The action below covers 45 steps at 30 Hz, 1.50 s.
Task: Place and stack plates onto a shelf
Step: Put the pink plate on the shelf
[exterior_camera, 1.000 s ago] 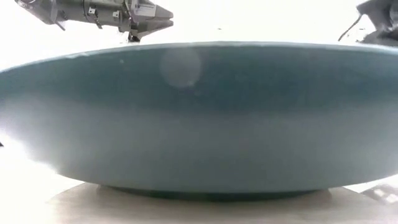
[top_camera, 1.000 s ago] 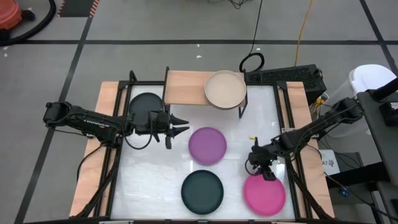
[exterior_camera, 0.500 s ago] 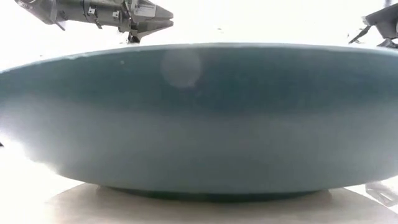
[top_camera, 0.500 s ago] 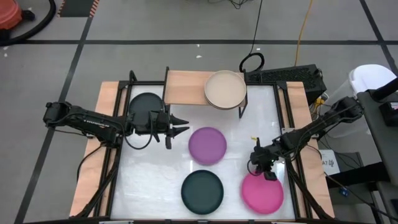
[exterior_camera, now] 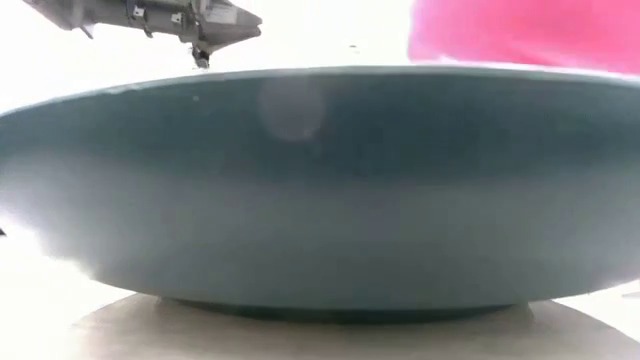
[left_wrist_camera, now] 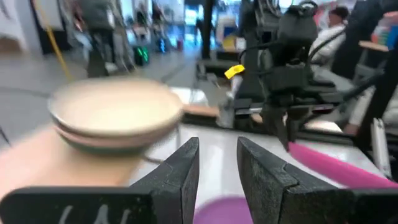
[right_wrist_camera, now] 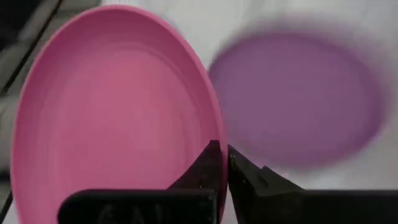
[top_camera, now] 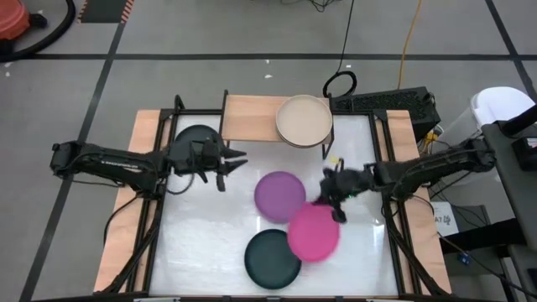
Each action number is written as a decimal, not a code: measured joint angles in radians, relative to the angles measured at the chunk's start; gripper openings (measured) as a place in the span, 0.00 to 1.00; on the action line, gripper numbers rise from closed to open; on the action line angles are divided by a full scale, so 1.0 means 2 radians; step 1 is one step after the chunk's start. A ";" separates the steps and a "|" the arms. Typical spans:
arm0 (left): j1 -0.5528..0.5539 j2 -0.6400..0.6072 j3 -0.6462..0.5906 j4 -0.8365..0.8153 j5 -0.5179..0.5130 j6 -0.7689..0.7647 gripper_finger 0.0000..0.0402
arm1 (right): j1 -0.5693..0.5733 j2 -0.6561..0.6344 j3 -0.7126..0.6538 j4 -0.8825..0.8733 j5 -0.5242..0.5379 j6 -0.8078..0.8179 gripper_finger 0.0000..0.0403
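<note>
My right gripper (top_camera: 336, 201) is shut on a magenta plate (top_camera: 314, 231), held above the table's middle between the purple plate (top_camera: 279, 195) and the dark teal plate (top_camera: 272, 257), which both lie flat on the white tabletop. The magenta plate also shows in the low view (exterior_camera: 520, 35). My left gripper (top_camera: 239, 159) is open and empty, hovering left of the purple plate, just in front of the light-wood shelf (top_camera: 250, 117). A beige plate (top_camera: 304, 120) tops a small stack on the shelf's right end. A black plate (top_camera: 195, 138) lies under my left arm. My right gripper pinches the magenta plate's rim (right_wrist_camera: 212, 134) between its two fingers, one on the inner face and one on the underside. The fingers come from the table's right side, slanting down. The plate is lifted clear of the table and tilted, reaching away from the fingers toward the near edge.
The dark teal plate (exterior_camera: 320, 190) fills the low view. Black frame rails (top_camera: 159, 210) run along the table's left and right sides. Bare white tabletop (top_camera: 201, 243) lies at the near left. The shelf's left half is bare wood.
My right gripper has taken the magenta plate up off the near right of the table and carried it left and toward the far edge, over the middle; the plate is now clear of the table and tilted. My left gripper has drawn back a little toward the far left.
</note>
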 joint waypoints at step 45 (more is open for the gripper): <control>0.048 -0.149 0.000 -0.115 0.002 0.008 0.28 | -0.415 0.452 0.527 0.011 -0.124 -0.127 0.00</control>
